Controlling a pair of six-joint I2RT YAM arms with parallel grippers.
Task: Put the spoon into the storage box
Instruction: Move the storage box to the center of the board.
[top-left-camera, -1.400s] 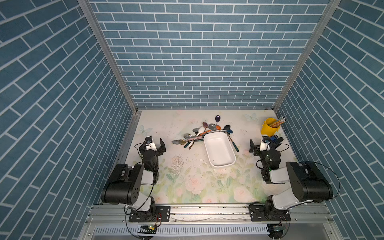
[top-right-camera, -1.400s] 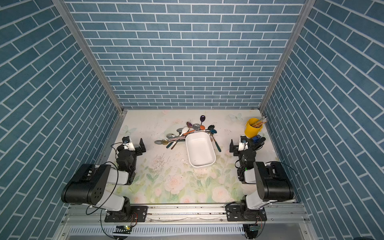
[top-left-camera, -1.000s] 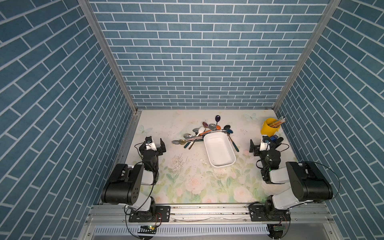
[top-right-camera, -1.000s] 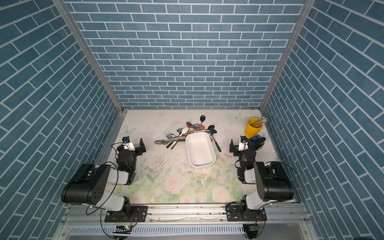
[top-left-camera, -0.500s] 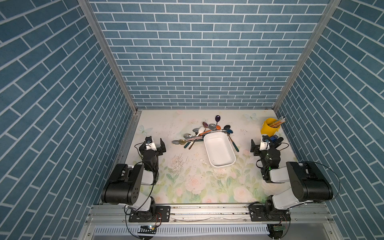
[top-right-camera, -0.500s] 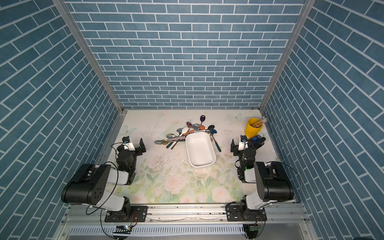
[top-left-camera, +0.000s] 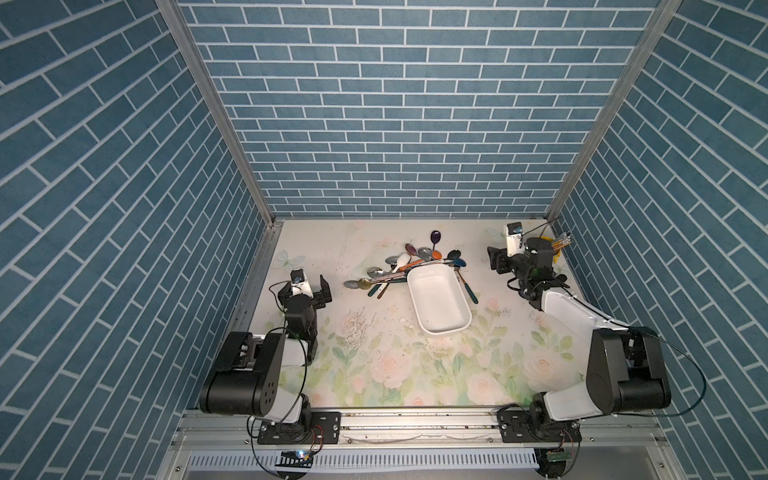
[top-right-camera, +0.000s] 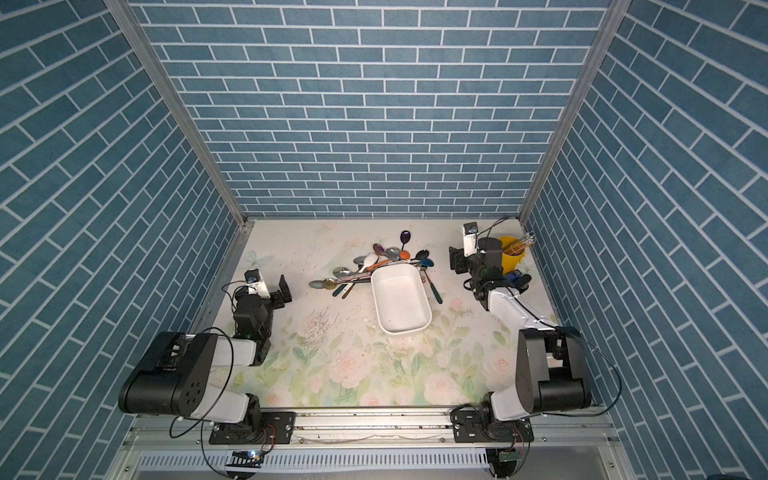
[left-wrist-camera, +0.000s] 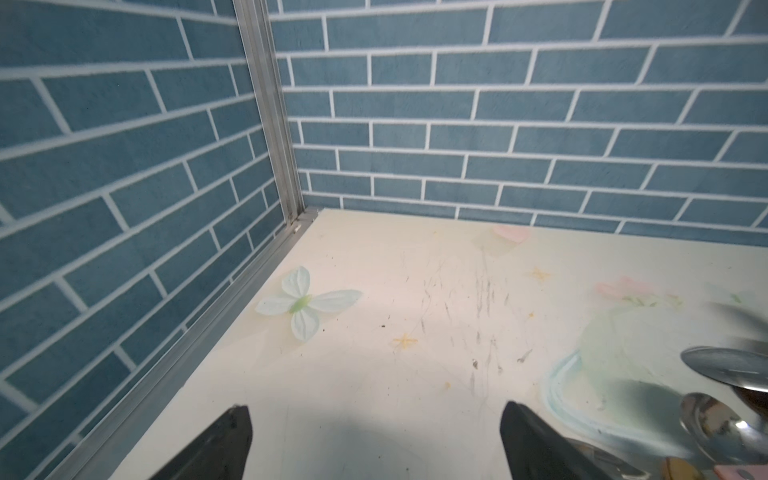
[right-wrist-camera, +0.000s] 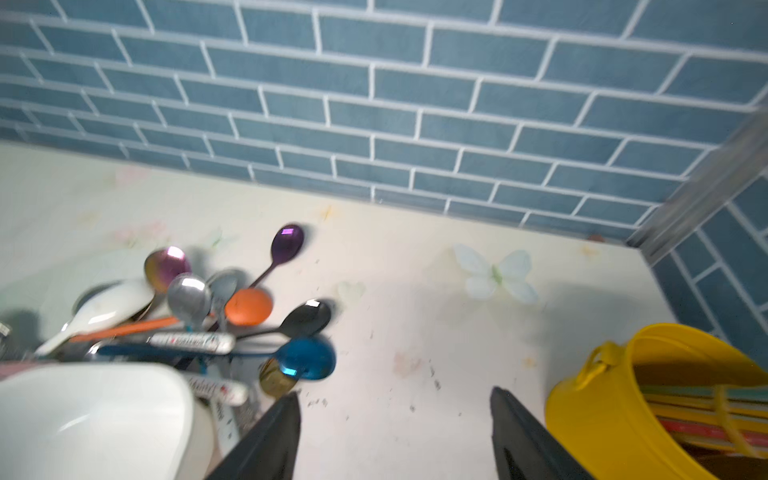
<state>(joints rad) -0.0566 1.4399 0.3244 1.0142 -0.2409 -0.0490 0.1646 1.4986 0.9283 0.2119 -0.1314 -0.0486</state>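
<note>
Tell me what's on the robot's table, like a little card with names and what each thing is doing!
storage box: white, empty, mid-table
spoons: colourful pile around the box's far end, none inside
yellow cup: holds pencils, near the right arm
left gripper: open, holding nothing
right gripper: open, holding nothing, between spoons and cup

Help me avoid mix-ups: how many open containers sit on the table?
2: the storage box mid-table beside the spoon pile; the yellow cup near the far right corner.
</note>
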